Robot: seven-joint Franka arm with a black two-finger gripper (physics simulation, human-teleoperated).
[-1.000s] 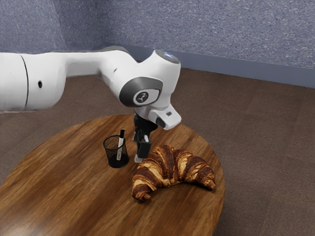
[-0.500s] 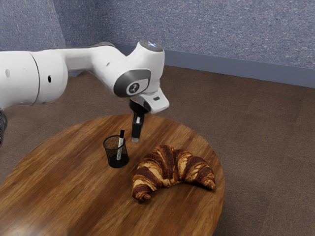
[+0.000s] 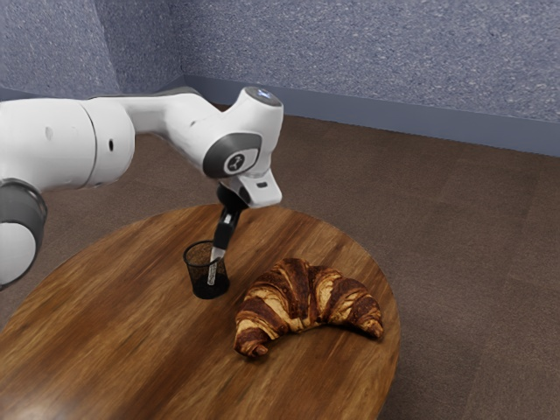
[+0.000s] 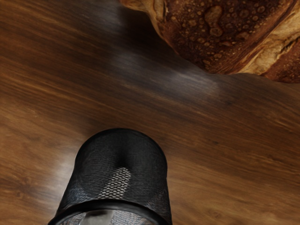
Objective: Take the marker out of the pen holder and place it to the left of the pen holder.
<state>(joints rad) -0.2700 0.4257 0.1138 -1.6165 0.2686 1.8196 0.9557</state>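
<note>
Exterior view: the slim white marker point(image 3: 212, 275) stands in the black mesh pen holder point(image 3: 198, 278), inward from the round wooden table point(image 3: 114, 332)'s far edge; whether the black gripper point(image 3: 218, 252) is open I can't tell, but a slanted lift could topple the holder.

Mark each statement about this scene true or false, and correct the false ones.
1. The pen holder stands upright on the table. True.
2. The marker lies loose on the tabletop. False: it is in the pen holder.
3. The croissant and the pen holder are apart, with bare wood between them. True.
4. The pen holder is solid white. False: it is black mesh.
5. The gripper is directly above the croissant. False: it is at the pen holder's mouth.
</note>
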